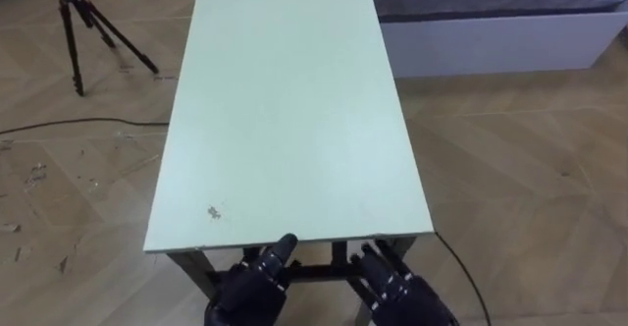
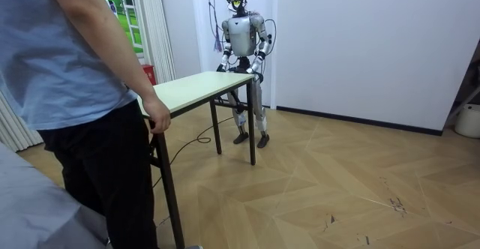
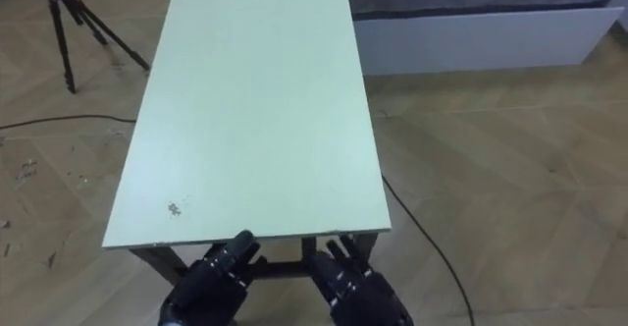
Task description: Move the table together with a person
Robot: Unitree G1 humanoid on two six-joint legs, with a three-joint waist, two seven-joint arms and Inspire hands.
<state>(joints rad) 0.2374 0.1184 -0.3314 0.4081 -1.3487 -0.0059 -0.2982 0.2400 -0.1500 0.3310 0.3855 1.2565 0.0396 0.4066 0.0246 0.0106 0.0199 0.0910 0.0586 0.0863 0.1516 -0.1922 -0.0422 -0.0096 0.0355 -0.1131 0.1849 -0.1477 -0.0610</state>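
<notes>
Left hand [image 1: 253, 289] and right hand [image 1: 402, 292], both straight-fingered, at near edge of table [image 1: 285, 120]

I see a bedroom-like room in a home; a bed [image 1: 491, 41] with a white base near the table [image 1: 285, 110]; wooden parquet floor [image 2: 337, 181], white walls [image 2: 360, 39], pleated curtains [image 2: 155, 24]; a tripod [image 1: 83, 22] on the floor hints at a recording set.

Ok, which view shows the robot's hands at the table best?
The left eye view: the left hand and right hand appear close up at the table's near edge, fingers straight. The right eye view shows much the same; the room view shows them small.
</notes>
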